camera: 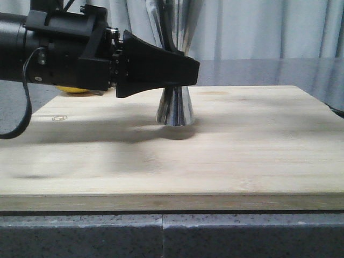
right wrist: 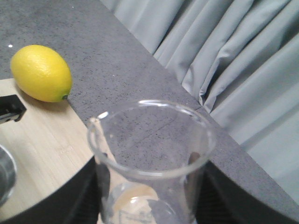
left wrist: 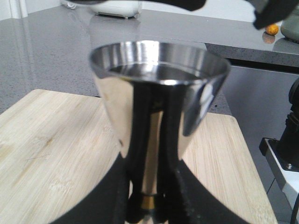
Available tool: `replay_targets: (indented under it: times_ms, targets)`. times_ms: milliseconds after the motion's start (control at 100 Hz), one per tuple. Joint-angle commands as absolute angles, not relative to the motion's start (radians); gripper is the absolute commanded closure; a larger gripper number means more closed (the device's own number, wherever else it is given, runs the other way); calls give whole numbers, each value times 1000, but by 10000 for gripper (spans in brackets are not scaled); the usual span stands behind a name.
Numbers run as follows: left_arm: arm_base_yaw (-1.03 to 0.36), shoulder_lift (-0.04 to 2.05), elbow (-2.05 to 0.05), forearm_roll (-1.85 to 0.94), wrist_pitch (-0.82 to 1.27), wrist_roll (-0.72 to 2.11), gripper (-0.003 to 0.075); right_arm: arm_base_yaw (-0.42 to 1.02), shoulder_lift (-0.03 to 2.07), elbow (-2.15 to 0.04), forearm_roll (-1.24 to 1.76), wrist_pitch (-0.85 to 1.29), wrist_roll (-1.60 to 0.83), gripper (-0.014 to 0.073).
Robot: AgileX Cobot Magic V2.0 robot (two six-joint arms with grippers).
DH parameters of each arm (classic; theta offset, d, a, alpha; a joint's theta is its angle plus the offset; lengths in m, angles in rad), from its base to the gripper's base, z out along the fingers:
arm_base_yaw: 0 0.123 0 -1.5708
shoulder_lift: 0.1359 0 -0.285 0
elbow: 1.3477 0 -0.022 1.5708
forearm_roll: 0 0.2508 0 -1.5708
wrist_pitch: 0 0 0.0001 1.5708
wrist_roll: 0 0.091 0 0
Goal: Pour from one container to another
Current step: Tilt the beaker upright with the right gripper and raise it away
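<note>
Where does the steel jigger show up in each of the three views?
Front view: jigger at centre, held just above the wooden board, partly behind the left gripper.
Left wrist view: fills the centre, between the gripper's fingers.
Right wrist view: only a rim sliver at the left edge.
Shared landmark: the board.

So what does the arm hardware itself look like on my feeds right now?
In the front view the left gripper is matte black: a boxy, bolted wrist block, a cylindrical black forearm, and a broad finger tapering to its tip. A thin black cable loops below the wrist. The wrist views show only rounded black finger edges. No markings are readable.
</note>
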State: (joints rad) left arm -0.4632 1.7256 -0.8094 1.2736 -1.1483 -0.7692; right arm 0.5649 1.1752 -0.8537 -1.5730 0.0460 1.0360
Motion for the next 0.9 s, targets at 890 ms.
replay_targets:
  times_ms: [890]
  targets:
    - [-470,1677,-832,1247,-1363,-779,739,397,1215,-886,-1562,-134,1104,407]
